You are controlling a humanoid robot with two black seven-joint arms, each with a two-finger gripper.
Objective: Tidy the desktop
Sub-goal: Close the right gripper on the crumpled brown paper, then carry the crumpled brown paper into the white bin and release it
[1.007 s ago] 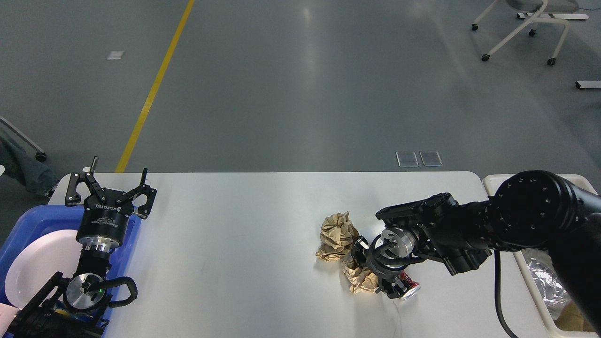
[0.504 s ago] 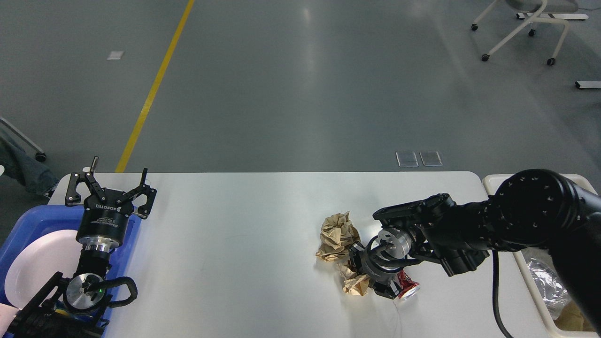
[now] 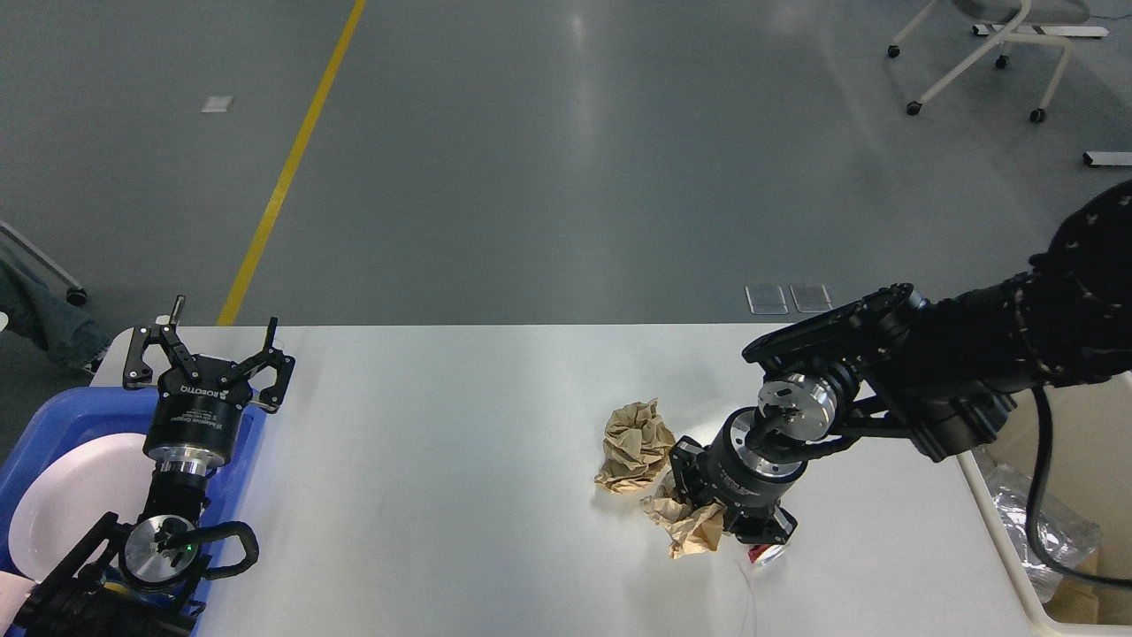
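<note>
- The large white rectangular desktop point(image 3: 442, 442) spreads below both arms.
- Right gripper point(image 3: 718, 522) grips a crumpled brown paper wad point(image 3: 690, 528); light, soft, best pinched mid-bulk.
- Left gripper point(image 3: 208, 349) is spread wide, empty.

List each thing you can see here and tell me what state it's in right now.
Left gripper: open, empty, above the blue tray's far edge.
Right gripper: pointing down at the paper, fingers hidden.
Larger paper wad: crumpled, lying on the desktop.
Smaller paper wad: crumpled, at the right gripper.
Red can: lying on its side, mostly hidden.
Plate: empty, in the blue tray.
Bin: open, holding clear plastic.
</note>
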